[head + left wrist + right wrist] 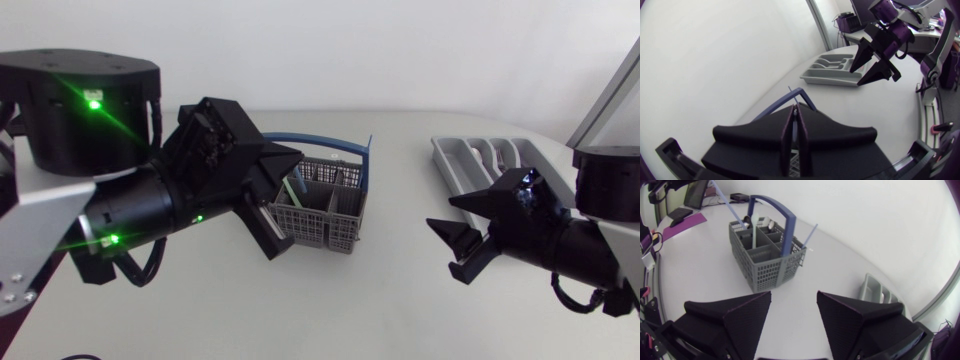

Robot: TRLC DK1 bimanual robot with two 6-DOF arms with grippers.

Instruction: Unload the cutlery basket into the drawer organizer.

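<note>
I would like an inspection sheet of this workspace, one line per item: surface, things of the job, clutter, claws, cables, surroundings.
Surface: pale table, bare between the two arms.
Job's things: grey cutlery basket with a blue handle, upright, with cutlery in it; drawer organizer apart from it, on the right arm's side; a thin blue stick stands out of the basket's corner.
Clutter: purple mat, keyboard and black device at the table's far end.
Claws: left claw over the basket, shut on a thin pale utensil, as far as I can see; right claw open, empty, between basket and organizer.
Cables: black cable looped under the left arm, off the job's things.
Surroundings: desk with a monitor and equipment beyond the table.
</note>
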